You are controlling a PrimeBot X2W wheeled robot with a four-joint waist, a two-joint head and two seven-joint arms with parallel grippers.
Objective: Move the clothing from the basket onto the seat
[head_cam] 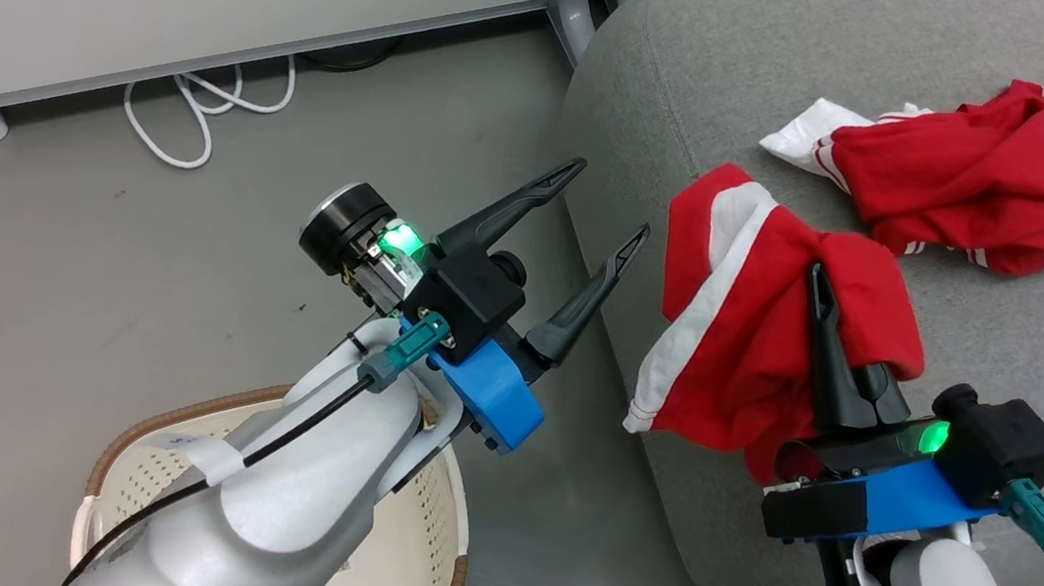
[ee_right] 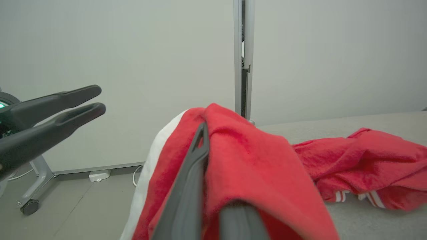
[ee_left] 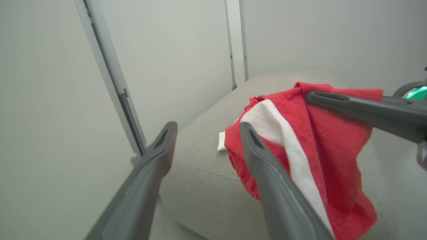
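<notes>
One garment [head_cam: 990, 183] lies crumpled on sofa [head_cam: 1031, 330]; second garment [head_cam: 749, 333] hangs at its edge, pinched by right gripper [head_cam: 822, 272]; left gripper [head_cam: 611, 199] wide, empty.

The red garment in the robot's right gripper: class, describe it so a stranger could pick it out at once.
Find the large light grey fabric sofa. At its rounded near edge a bright red fabric garment with a broad white stripe hangs over the side. Unlike the other crumpled red garment lying farther back, it is pinched in the dark fingers of the right gripper.
</notes>
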